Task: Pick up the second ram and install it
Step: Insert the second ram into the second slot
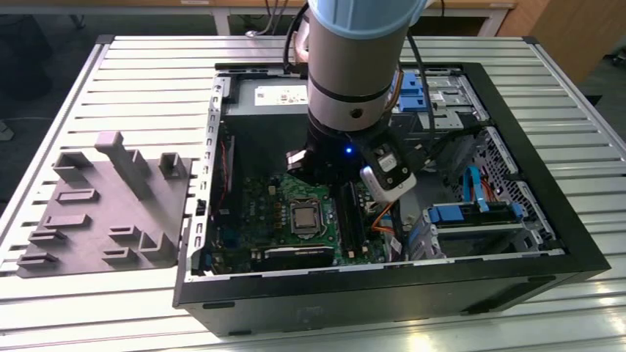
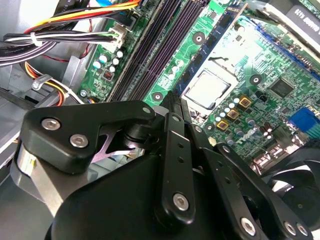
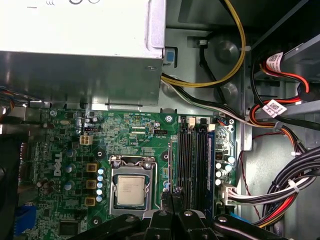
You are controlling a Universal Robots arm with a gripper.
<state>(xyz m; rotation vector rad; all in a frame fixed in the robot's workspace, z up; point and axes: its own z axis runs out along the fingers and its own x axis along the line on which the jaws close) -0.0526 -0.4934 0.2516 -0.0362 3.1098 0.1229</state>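
The black linkage tool [image 2: 172, 107] hangs low inside the open black computer case [image 1: 547, 220] on the ribbed metal desk [image 1: 146, 81], its fingers drawn narrow, nearly together. Whether they pinch the second ram I cannot tell. Directly below the tool lie the long black memory sockets [image 3: 192, 160], just beside the silver square processor [image 3: 131, 191] on the green motherboard [image 3: 135, 135].

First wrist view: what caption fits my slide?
Robot claw hovers over the green motherboard, beside the processor and long black sockets.
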